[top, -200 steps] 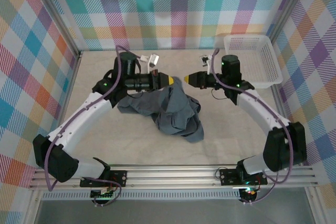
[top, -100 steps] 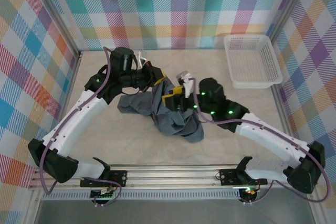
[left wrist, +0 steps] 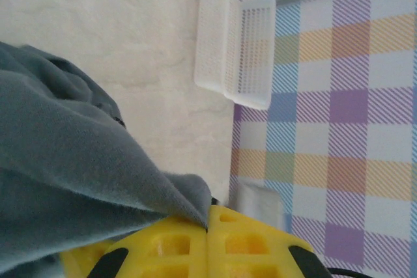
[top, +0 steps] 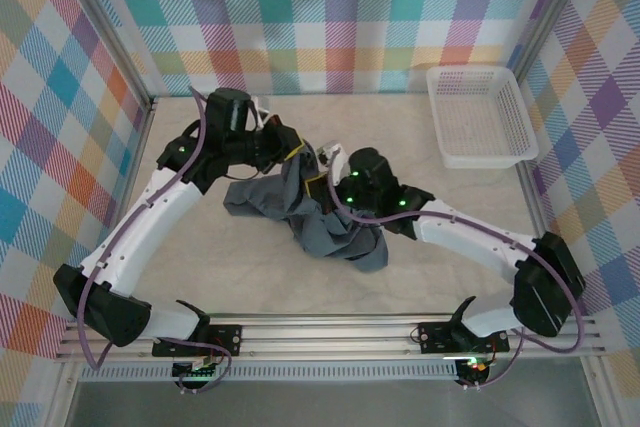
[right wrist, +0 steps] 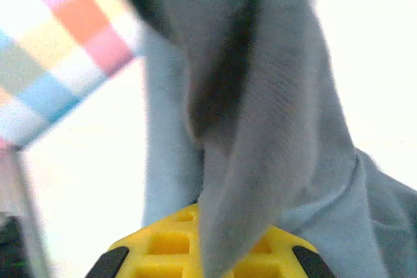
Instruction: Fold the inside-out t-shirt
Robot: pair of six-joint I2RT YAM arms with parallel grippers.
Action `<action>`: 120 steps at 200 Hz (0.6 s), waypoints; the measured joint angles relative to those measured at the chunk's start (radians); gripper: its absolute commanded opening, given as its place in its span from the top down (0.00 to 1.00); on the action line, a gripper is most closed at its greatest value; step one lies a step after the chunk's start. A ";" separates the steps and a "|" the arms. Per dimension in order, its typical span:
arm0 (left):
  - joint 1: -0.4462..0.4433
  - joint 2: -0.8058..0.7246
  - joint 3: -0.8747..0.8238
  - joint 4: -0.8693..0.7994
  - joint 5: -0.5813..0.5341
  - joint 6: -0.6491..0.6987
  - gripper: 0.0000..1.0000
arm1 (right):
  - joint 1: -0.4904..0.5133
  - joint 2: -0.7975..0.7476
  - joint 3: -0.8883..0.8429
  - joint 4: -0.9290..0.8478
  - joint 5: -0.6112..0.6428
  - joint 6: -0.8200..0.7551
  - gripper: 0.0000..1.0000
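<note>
The inside-out t-shirt [top: 335,222] is a dark slate-grey crumpled heap in the middle of the table, with one part pulled up toward the back. My left gripper [top: 297,154] is shut on that raised edge. In the left wrist view its yellow jaws [left wrist: 208,218] press together with the t-shirt [left wrist: 71,161] pinched in the seam and draping off to the left. My right gripper [top: 318,184] sits close beside it, just right and nearer. It is shut on a fold of the t-shirt [right wrist: 260,115], which runs down between its yellow fingers [right wrist: 163,245].
A white mesh basket [top: 508,147] stands at the back right corner, also seen as the basket [left wrist: 238,37] in the left wrist view. Checked walls close off the back and both sides. The beige table surface [top: 220,267] lies bare in front of the shirt.
My right arm moved a little left and nearer at the shirt, then shut on a fold. My left gripper shifted slightly back and left, still holding the fabric.
</note>
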 measured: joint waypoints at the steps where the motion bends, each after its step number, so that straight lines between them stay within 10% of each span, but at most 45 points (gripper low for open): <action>1: 0.003 0.000 -0.001 0.000 0.000 0.002 0.91 | -0.003 -0.003 -0.003 0.005 -0.011 0.004 1.00; 59: 0.151 0.041 -0.055 0.014 0.089 0.161 0.41 | -0.209 -0.042 -0.114 0.367 -0.556 0.273 1.00; 90: 0.153 -0.045 -0.125 0.010 0.081 0.307 0.41 | -0.212 -0.024 -0.114 0.448 -0.661 0.333 1.00; 120: 0.148 -0.252 -0.313 0.024 0.048 0.474 0.71 | -0.216 0.000 -0.113 0.456 -0.702 0.348 1.00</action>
